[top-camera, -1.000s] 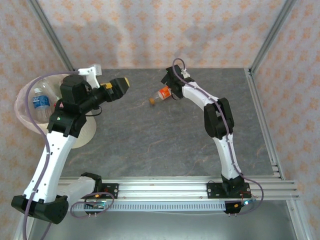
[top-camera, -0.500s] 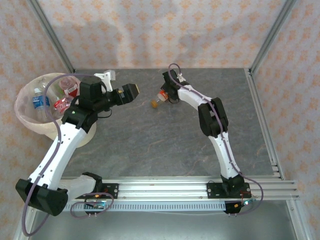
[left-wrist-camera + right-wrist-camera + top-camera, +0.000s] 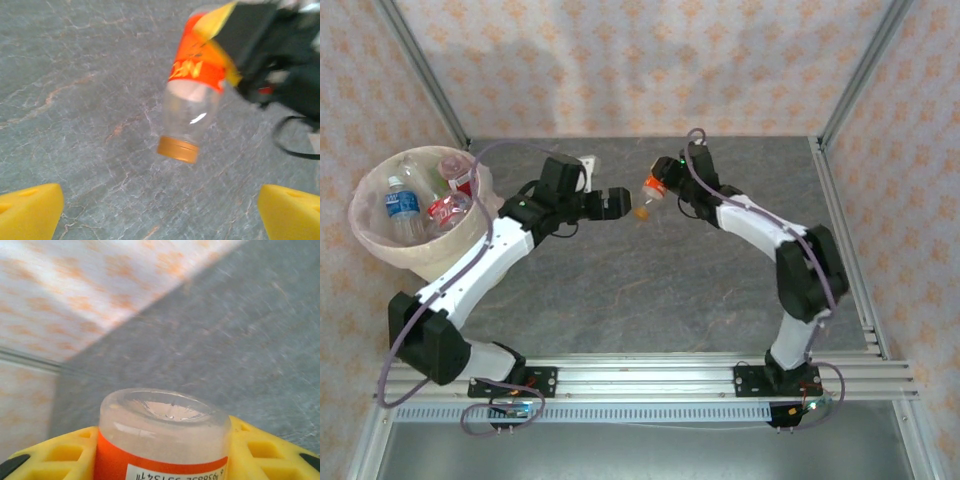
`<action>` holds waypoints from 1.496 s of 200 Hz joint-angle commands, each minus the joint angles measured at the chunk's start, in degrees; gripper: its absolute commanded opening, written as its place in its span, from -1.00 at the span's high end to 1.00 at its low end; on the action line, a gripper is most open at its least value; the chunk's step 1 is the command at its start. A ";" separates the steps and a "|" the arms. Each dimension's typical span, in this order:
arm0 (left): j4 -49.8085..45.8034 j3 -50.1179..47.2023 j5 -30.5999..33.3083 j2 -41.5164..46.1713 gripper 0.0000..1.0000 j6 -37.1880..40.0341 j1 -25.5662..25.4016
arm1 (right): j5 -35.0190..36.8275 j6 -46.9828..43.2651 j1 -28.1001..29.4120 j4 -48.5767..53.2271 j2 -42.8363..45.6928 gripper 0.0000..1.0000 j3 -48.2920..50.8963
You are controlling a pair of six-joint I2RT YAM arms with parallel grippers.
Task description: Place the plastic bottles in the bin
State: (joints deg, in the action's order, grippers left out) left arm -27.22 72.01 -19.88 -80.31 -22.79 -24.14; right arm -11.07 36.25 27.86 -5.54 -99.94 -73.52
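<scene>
1 orange-labelled bottle (image 3: 192, 95), pinched at its base by the right gripper (image 3: 660, 186), points its gold cap (image 3: 177, 149) down toward the left gripper (image 3: 616, 203), spread open just beyond it.

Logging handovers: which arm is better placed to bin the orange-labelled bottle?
Left, probably: the bin sits on its side, and the open left claw faces the bottle that the right claw holds.

Both arms bend inward, tips facing each other close together. The left claw (image 3: 615, 204) holds its jaws spread wide; the right claw (image 3: 663, 184) grips an orange-labelled bottle (image 3: 650, 191), cap tilted down.
</scene>
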 commanded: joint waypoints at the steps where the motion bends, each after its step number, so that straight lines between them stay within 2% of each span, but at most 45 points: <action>1: 0.56 3.54 2.84 -2.76 -1.00 3.27 -1.38 | -3.77 -1.93 0.69 -7.80 7.05 0.13 5.20; 15: 1.73 4.56 0.71 -4.63 -1.00 4.22 -1.53 | -5.04 -2.50 1.09 -8.90 11.10 0.12 7.91; 48: 8.80 6.13 -13.96 -7.83 -1.00 4.68 -2.50 | -6.68 -2.93 2.24 -9.84 16.75 0.11 11.52; 72: 9.88 7.66 -15.81 -9.41 -1.00 5.99 -4.23 | -6.56 -2.79 2.81 -9.99 18.20 0.10 12.25; 91: 12.41 7.75 -20.12 -10.12 -1.00 5.73 -4.36 | -5.96 -3.66 3.24 -9.86 17.95 0.10 12.12; 135: 22.14 2.09 -23.49 -6.31 -1.00 3.45 -2.61 | -2.92 -2.85 3.34 -10.45 17.29 0.10 12.69; 164: 21.92 2.07 -26.20 -5.28 -1.00 5.11 -2.11 | -5.56 -2.92 3.36 -10.60 16.49 0.08 11.52; 192: 19.80 2.88 -23.68 -5.82 -1.00 6.36 -2.12 | -7.29 -2.24 3.34 -12.87 16.53 0.07 11.74; 223: 12.85 6.35 -19.50 -8.80 -1.00 9.02 -2.18 | -9.29 -0.72 3.34 -15.06 16.87 0.06 11.73; 244: 11.16 6.52 -20.18 -9.51 -0.99 11.60 -2.38 | -10.21 0.67 3.39 -15.67 16.87 0.06 11.45; 270: 8.19 7.12 -20.16 -9.49 -0.88 16.35 -3.02 | -12.71 2.65 3.37 -17.37 16.61 0.06 10.79; 299: 5.45 7.49 -12.24 -8.92 -0.63 18.41 -3.26 | -14.12 3.30 3.41 -17.49 16.88 0.05 10.11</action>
State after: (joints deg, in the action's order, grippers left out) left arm -17.87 77.32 -38.96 -89.41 -8.64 -27.03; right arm -22.31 37.63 31.35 -19.22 -83.20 -61.41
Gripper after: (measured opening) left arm 0.851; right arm 0.494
